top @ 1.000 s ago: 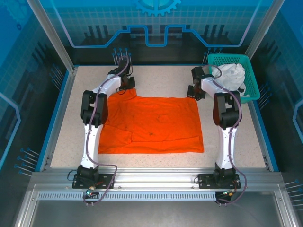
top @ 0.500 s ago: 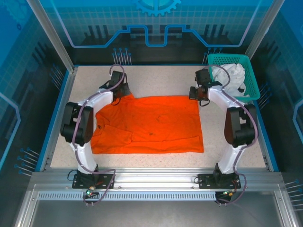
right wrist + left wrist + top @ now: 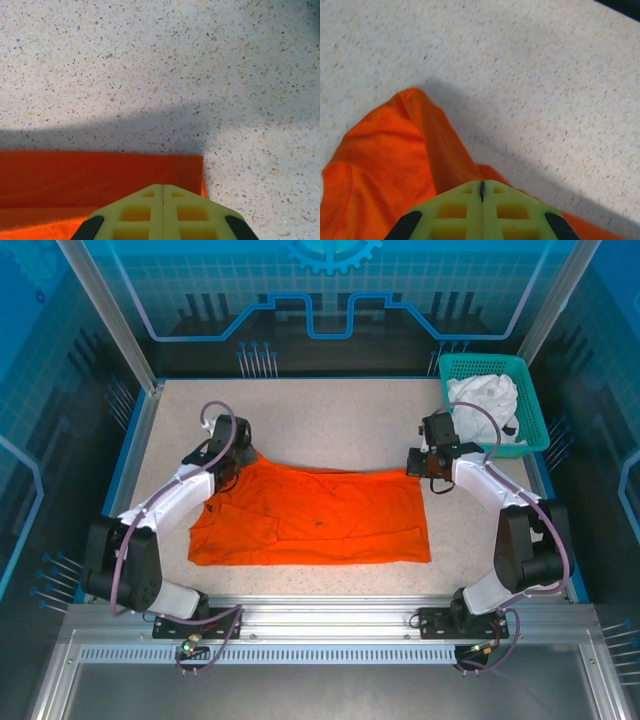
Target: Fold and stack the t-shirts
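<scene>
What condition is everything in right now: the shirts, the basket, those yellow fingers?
orange t-shirt: spread on the table, far corners pinched
teal basket: upright, far right corner
white t-shirt: crumpled inside the teal basket
left fingers: shut on the orange t-shirt
right fingers: shut on the orange t-shirt

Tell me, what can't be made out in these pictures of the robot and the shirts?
- Top view: the far corners of the orange t-shirt, covered by the left gripper and right gripper.
- Both wrist views: how much cloth is pinched, hidden behind the shut fingers and cut off by the bottom edge.
- Top view: the white t-shirt, crumpled in the teal basket; its shape is unreadable, its lower part behind the basket wall.
</scene>
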